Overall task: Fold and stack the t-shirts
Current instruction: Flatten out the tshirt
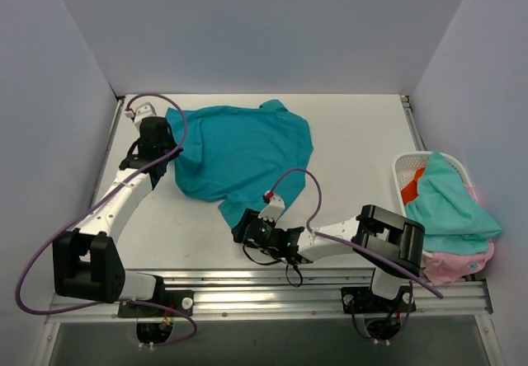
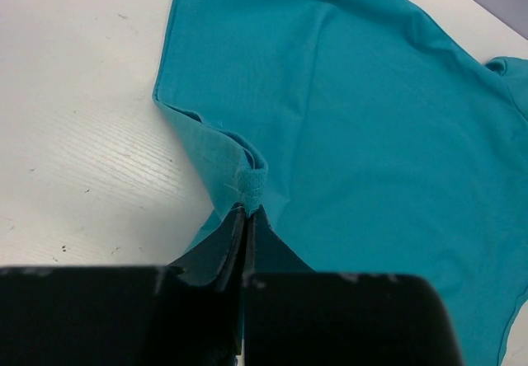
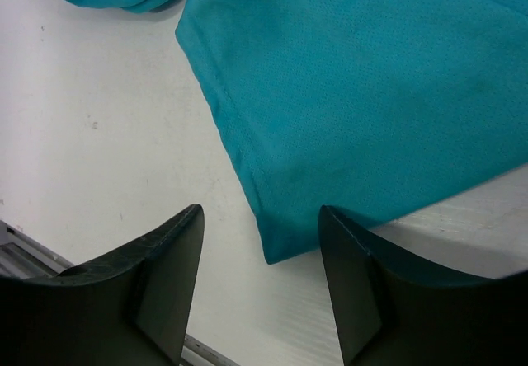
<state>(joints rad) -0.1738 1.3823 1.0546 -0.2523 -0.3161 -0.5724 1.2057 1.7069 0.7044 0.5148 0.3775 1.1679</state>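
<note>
A deep teal t-shirt [image 1: 239,152] is seen spread loosely on the white desk [image 1: 355,135], left of the middle and toward the far side, with one tapering corner drawn out toward the near edge. Its left border is gripped by the left hand [image 1: 171,152]. In the left wrist view the left hand [image 2: 247,218] is shown with its jaws pressed together on a small gathered fold of the hem, and the cloth is pulled up into a ridge just ahead of the fingertips while the remainder of the shirt [image 2: 379,119] lies flat beyond. The right hand [image 1: 245,232] is held low over the desk at the near corner of the same shirt. In the right wrist view the right hand [image 3: 260,222] is shown with its jaws standing moderately apart, and the pointed corner of the shirt [image 3: 363,94] is seen lying between the two dark fingers [image 3: 165,259]. No cloth is clamped by them, and whether the right-hand finger touches the hem cannot be told. At the right edge of the desk a white lattice basket [image 1: 403,166] is placed, well apart from the teal shirt. A paler aqua t-shirt [image 1: 445,205] is draped over the top of it, an orange-red t-shirt [image 1: 412,186] is glimpsed beneath at the left side, and a pink t-shirt [image 1: 462,263] is seen hanging over the near rim.
</note>
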